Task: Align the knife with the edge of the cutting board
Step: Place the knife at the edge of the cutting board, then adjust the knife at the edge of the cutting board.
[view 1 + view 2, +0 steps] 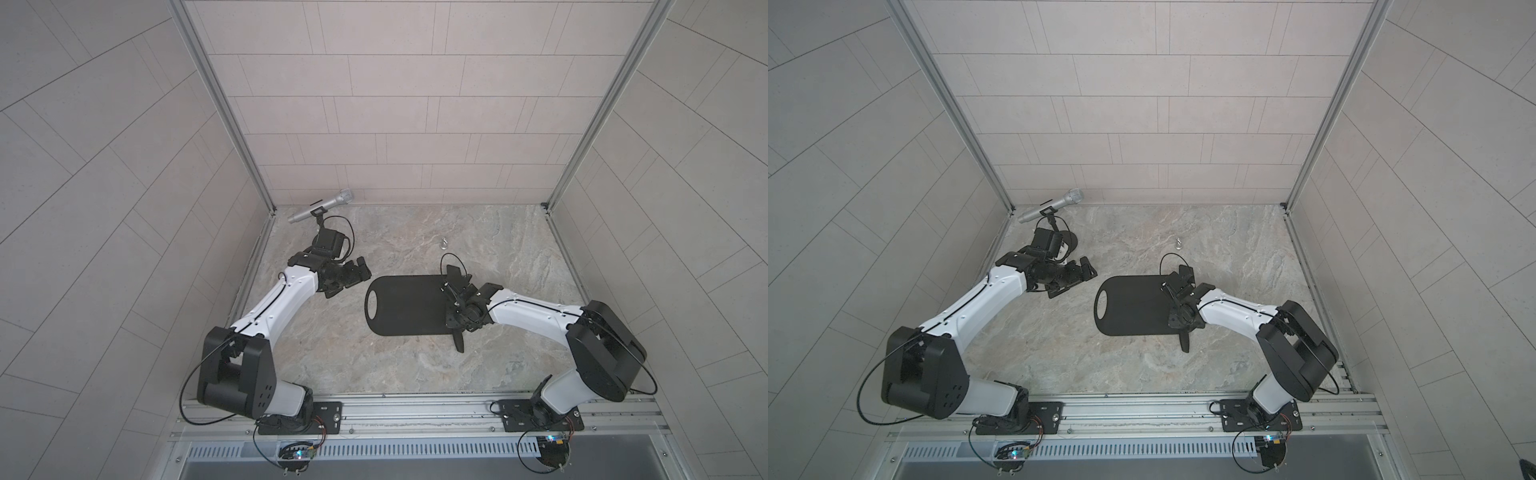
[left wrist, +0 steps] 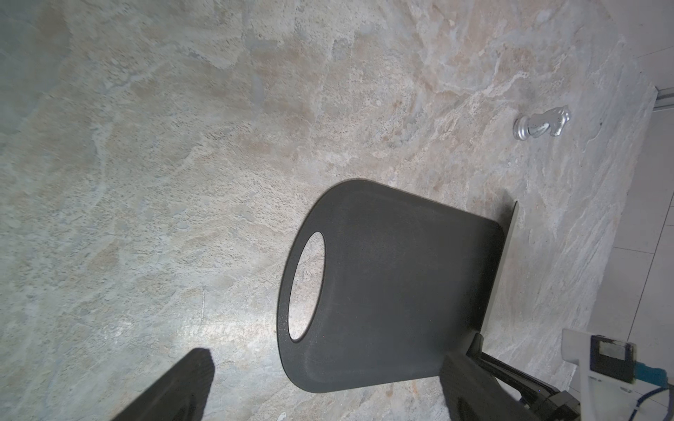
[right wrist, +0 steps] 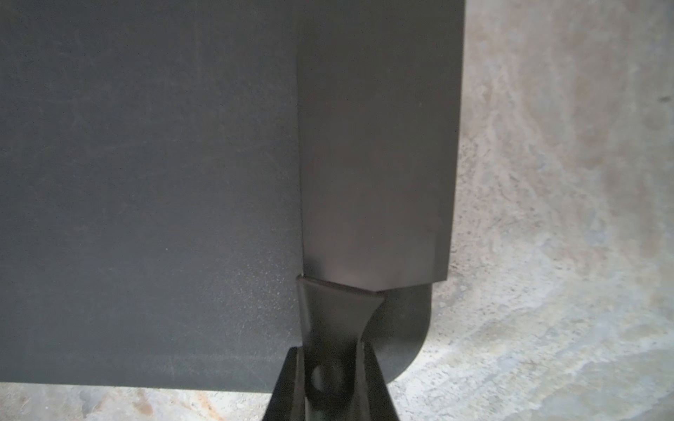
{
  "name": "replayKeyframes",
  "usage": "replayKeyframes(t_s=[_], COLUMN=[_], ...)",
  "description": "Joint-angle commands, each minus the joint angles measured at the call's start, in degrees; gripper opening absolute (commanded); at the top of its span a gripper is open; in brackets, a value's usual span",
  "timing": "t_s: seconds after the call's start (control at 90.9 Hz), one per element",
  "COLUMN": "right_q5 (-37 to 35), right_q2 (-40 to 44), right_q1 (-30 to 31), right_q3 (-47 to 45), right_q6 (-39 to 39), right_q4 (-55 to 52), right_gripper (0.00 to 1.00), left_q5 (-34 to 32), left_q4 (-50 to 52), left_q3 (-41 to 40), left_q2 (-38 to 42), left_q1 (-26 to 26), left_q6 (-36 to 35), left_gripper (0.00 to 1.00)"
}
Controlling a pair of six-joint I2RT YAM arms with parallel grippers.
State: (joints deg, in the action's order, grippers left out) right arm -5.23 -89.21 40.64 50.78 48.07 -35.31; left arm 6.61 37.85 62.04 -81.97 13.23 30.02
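right claw (image 3: 332, 382) pinched narrow on the knife (image 3: 375, 164) handle. the blade lies flat along the right short edge of the cutting board (image 3: 146, 182), seemingly overhanging it slightly. left claw (image 1: 351, 279) gapes wide and empty, left of the board. risk: a dragging release could skew the blade or tip it onto the desk (image 1: 415, 365).

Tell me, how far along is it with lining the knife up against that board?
Mostly done, it seems. The knife blade already runs along the short end of the cutting board, roughly parallel. In hand: the right gripper is shut on the handle. To do: letting go and backing away. The left gripper hangs open, off to the side.
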Motion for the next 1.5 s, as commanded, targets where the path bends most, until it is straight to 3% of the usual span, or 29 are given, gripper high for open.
replayKeyframes(t_s=[0.0, 0.121, 0.33, 0.726, 0.825, 1.013, 1.145, 1.486], right_q5=[1.0, 1.9, 2.9, 1.1, 1.0, 1.0, 0.2, -8.7], right_q2=[-1.3, -2.0, -1.2, -1.2, -2.7, -4.0, -3.0, 1.0], right_q1=[0.7, 0.9, 1.8, 3.5, 3.5, 3.5, 3.5, 8.6], right_q3=[0.2, -0.1, -0.6, -1.8, -1.4, -1.4, -1.9, 1.4], right_q6=[1.1, 0.8, 0.8, 1.7, 1.6, 1.6, 1.8, 2.0], right_q4=[1.7, 2.0, 0.8, -1.7, -1.7, -1.4, -1.4, -5.6], right_gripper=[0.07, 0.25, 0.42, 0.46, 0.44, 0.28, 0.00, 0.00], left_q5=[-0.2, -0.3, -0.4, 0.0, 0.0, -0.1, 0.0, 0.2], left_q4=[0.6, 0.6, 0.7, 0.7, 0.7, 0.7, 0.7, 0.6], left_q3=[0.7, 0.7, 0.7, 0.8, 0.7, 0.7, 0.6, 0.7], left_q2=[-0.4, -0.5, -0.4, -0.5, -0.5, -0.4, -0.4, -0.8], left_q1=[-0.1, -0.1, -0.1, -0.1, -0.1, -0.1, -0.1, 0.0], left_q6=[-0.8, -0.9, -0.9, -0.8, -0.9, -0.9, -0.9, -0.8], left_gripper=[1.00, 1.00, 1.00, 1.00, 1.00, 1.00, 1.00, 1.00])
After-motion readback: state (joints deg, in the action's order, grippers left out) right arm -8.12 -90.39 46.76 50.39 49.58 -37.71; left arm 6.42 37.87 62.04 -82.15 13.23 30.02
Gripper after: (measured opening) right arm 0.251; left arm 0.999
